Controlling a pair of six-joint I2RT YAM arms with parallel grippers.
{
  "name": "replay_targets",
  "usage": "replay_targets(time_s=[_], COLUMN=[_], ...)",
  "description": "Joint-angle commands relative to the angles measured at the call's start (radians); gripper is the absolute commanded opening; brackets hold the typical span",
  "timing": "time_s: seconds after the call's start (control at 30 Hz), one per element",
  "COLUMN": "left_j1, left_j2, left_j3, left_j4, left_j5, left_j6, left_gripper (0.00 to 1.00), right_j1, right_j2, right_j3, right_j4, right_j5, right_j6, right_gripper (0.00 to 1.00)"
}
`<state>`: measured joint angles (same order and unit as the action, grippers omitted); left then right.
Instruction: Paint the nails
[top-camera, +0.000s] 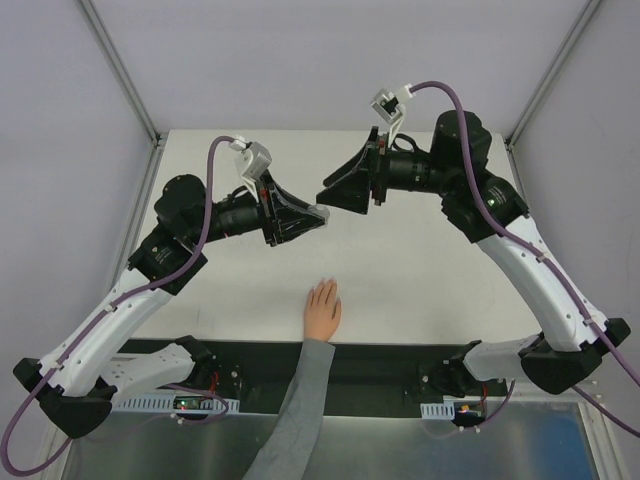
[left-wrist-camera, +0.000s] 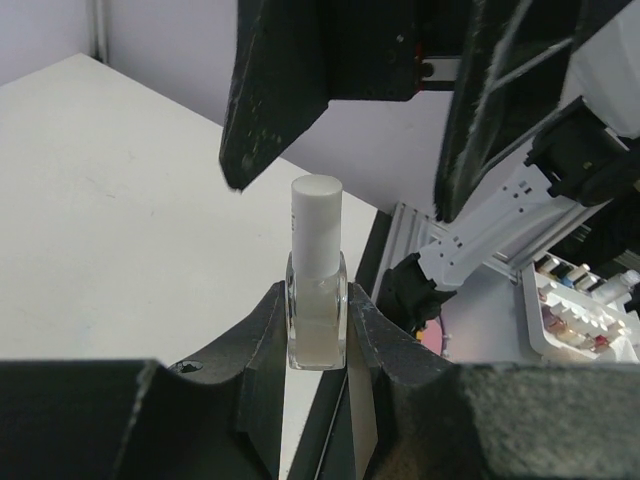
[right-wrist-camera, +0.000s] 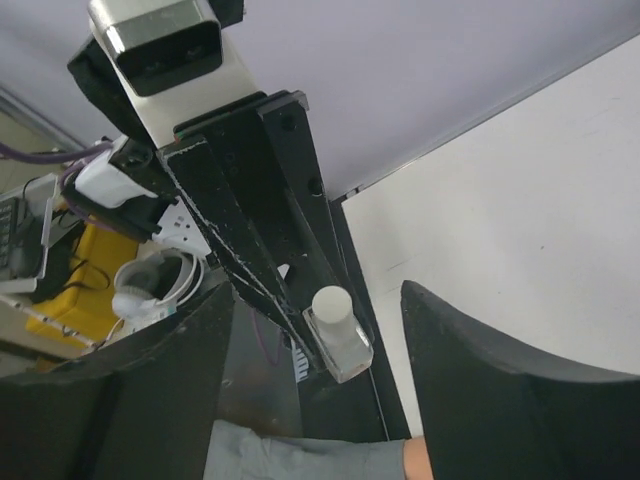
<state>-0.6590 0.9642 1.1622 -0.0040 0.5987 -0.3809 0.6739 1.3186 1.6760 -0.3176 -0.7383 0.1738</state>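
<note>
While the left claw (top-camera: 318, 213) stays out of nothing's way up in the middle of the overhead view, it is pinching a small clear bottle (left-wrist-camera: 317, 300) by its glass sides, one dark finger pressed on each flank. The bottle stands upright in that grip, its tall white cap (left-wrist-camera: 316, 225) still on. Just beside it, towards the upper right, the right claw (top-camera: 330, 192) points at the bottle with its fingers spread wide. From the left wrist view those two fingers hang either side of the cap and above it, not touching it.

Lower in the overhead frame, just below centre, a pale pinkish hand (top-camera: 322, 308) lies flat on the white tabletop (top-camera: 420, 290), fingers together and pointing up the frame towards the two claws. A grey sleeve (top-camera: 300, 400) runs from its wrist down to the bottom edge. The nails (top-camera: 322, 285) sit at the fingertips, well apart from the bottle, too small to make out.
</note>
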Motion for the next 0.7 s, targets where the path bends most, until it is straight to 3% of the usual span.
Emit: replay_targets(time_s=[0.0, 0.17, 0.27, 0.37, 0.67], left_j1=[0.01, 0.018, 0.025, 0.029, 0.042], left_j2=[0.002, 0.008, 0.011, 0.019, 0.062], left_j3=[0.005, 0.011, 0.019, 0.027, 0.067], left_j4=[0.094, 0.11, 0.111, 0.113, 0.113], left_j5=[0.09, 0.092, 0.09, 0.072, -0.002], left_j6=[-0.049, -0.055, -0.058, -0.056, -0.013], left_gripper=[0.0, 0.0, 0.0, 0.0, 0.0], right_j1=[0.001, 0.0, 0.0, 0.001, 0.009], right_j2=[0.034, 0.042, 0.045, 0.041, 0.019], right_j3=[0.025, 0.021, 0.014, 0.001, -0.019], right_j4=[0.101, 0.11, 0.11, 0.11, 0.045], right_j5=[-0.161, -0.171, -0.182, -0.182, -0.073], right_j6=[0.073, 0.075, 0.081, 0.084, 0.046], right_gripper=[0.62, 0.56, 0.44, 0.41, 0.01])
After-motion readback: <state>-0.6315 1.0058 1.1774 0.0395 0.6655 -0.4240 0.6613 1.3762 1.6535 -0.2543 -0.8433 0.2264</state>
